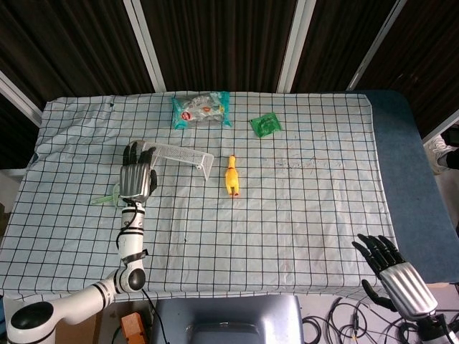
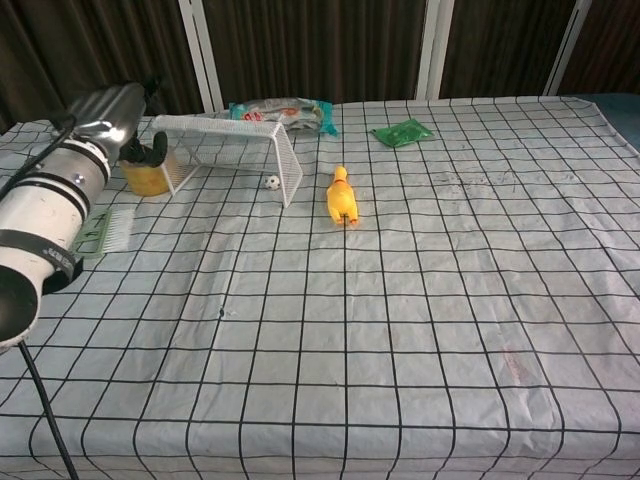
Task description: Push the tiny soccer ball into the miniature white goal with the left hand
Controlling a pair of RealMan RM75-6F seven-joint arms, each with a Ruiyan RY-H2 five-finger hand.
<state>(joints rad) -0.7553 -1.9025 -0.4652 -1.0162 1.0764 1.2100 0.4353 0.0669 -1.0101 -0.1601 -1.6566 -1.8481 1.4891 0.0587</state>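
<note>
While the left hand [image 1: 137, 178] sits at the goal's left end, the tiny soccer ball [image 2: 272, 182] lies just inside the goal's right post.

In the chest view the ball rests on the checked cloth of the bench [image 2: 420, 300], under the crossbar of the miniature white goal [image 2: 232, 135], close to its right post in the upper left of the frame; the head view shows it as a small white spot. The left hand, fingers pointing up the frame in the head view, is against the goal's left end; whether it grips the frame cannot be told. Beside it are a yellow tape roll [image 2: 146, 177] and a green comb [image 2: 104, 231]. The right hand [image 1: 393, 271], lower right of the head view, has fingers spread and holds nothing. A yellow rubber chicken [image 2: 342, 197] lies just right of the goal.
</note>
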